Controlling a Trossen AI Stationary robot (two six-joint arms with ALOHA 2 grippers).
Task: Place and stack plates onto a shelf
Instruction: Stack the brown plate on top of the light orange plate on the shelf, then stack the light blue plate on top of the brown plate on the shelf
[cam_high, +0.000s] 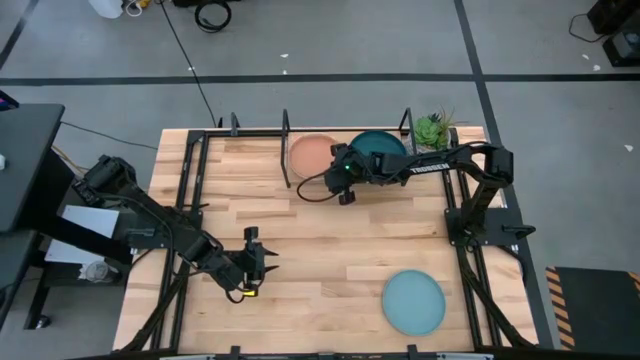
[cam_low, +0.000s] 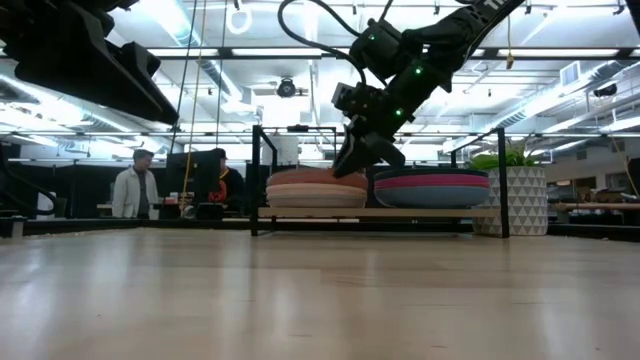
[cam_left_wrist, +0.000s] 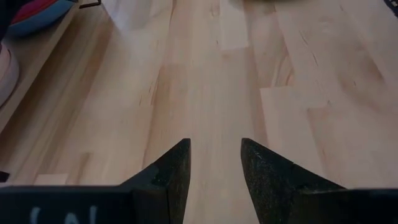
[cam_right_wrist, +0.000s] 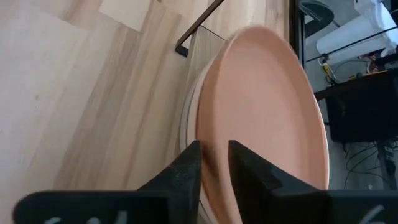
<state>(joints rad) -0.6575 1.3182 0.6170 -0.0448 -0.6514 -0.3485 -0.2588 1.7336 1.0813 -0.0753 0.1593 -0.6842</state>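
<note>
Right gripper (cam_high: 343, 182) reaches over the shelf (cam_high: 285, 133) at the table's far edge, its dark fingers (cam_right_wrist: 186, 168) straddling the near rim of the tan-brown plate (cam_high: 311, 154), which lies flat on top of a paler stack in the left bay. A narrow gap shows between the fingers; they are opening to let go of the rim. In the neighbouring bay, the dark teal plate (cam_high: 381, 146) tops a second stack, where magenta and blue edges (cam_low: 432, 184) show in the low view. Beside this bay stands a small potted plant (cam_high: 433, 129). One light aqua plate (cam_high: 413, 301) lies on the bare table (cam_high: 330, 250) near the front edge, well apart from the shelf. Left gripper (cam_high: 258, 263) hovers over the front left of the table, jaws parted and empty. By this evidence the task is nearly complete: two stacks stand on the shelf, and one plate remains to be fetched and stacked.
</note>
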